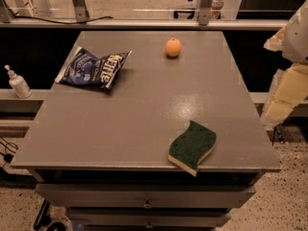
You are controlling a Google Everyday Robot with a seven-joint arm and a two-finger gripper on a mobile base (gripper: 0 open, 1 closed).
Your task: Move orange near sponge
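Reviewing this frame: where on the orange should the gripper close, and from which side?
Probably from above, closing across the widest middle of the orange: it is round, so an off-centre grip could slip, and it sits alone on the far part of the table. The gripper is at the view's right edge, off the table.

One each: orange [173, 47], sponge [192, 147], bag [94, 67], bottle [18, 83], gripper [289, 91] at right

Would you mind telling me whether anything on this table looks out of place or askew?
Only the sponge: it lies askew at the table's front edge, one corner seeming to poke over it. The orange and the crumpled bag lie intact, nothing spilled. The gripper hangs right of the table, off it.
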